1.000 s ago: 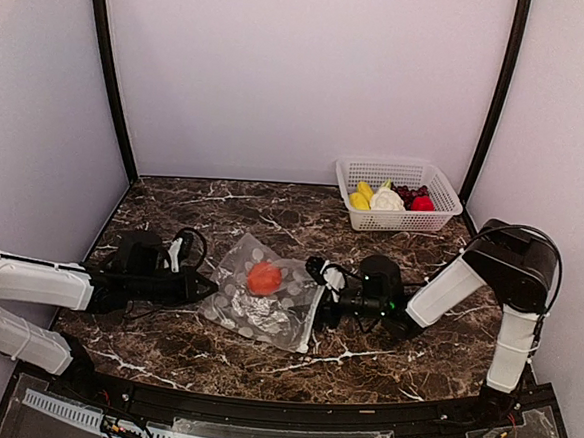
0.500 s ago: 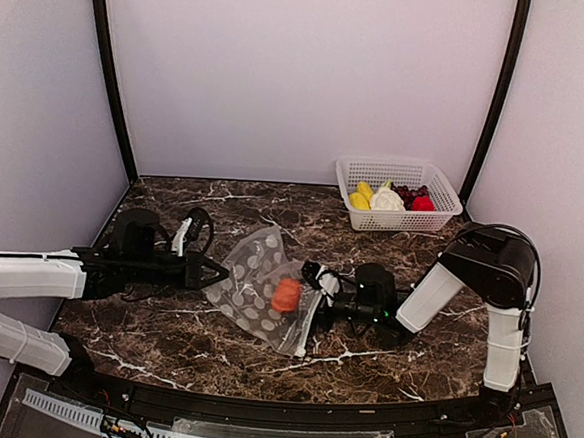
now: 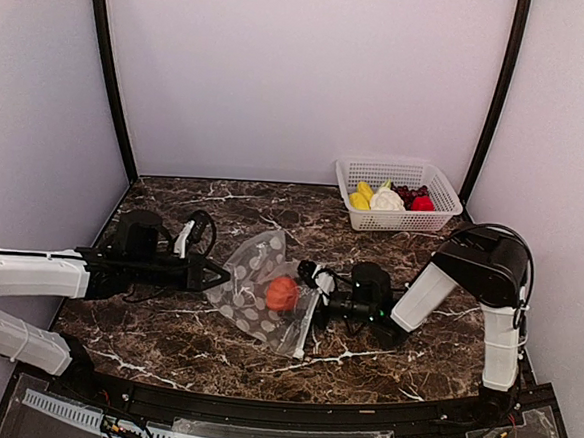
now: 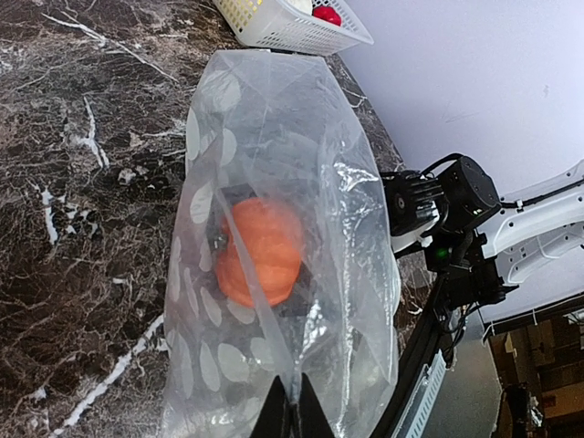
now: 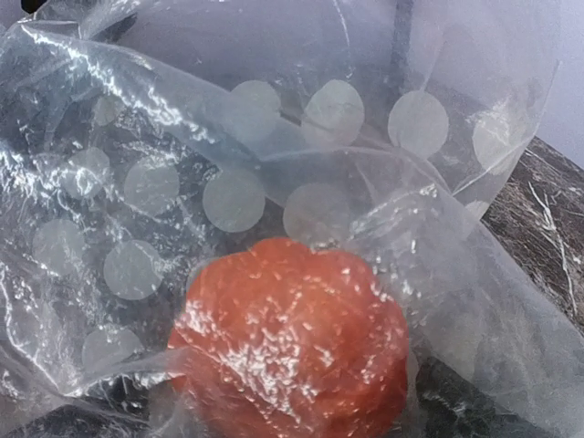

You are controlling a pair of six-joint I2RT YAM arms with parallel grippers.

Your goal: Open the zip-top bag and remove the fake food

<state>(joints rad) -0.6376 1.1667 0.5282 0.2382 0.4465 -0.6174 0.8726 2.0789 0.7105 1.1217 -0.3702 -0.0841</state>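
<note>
The zip-top bag (image 3: 258, 277), clear with pale dots, is lifted at its left end and slopes down to the right. My left gripper (image 3: 222, 272) is shut on a fold of it, as the left wrist view (image 4: 294, 415) shows. One piece of fake food, orange-red and round (image 3: 283, 293), lies inside the bag (image 4: 274, 128). My right gripper (image 3: 305, 288) is at the bag's right end. Its dark fingers (image 4: 239, 195) show on either side of the orange piece (image 4: 260, 251), veiled by plastic. In the right wrist view the bag (image 5: 274, 137) fills the frame around the piece (image 5: 292, 347).
A white lattice basket (image 3: 441, 207) stands at the back right, holding yellow, white-green, purple and red toy foods. It also shows in the left wrist view (image 4: 274, 32). The dark marble table (image 3: 183, 342) is walled on three sides.
My left gripper has lifted the bag's left end up and to the right. The orange piece slid right towards my right gripper, which moved left onto it.
</note>
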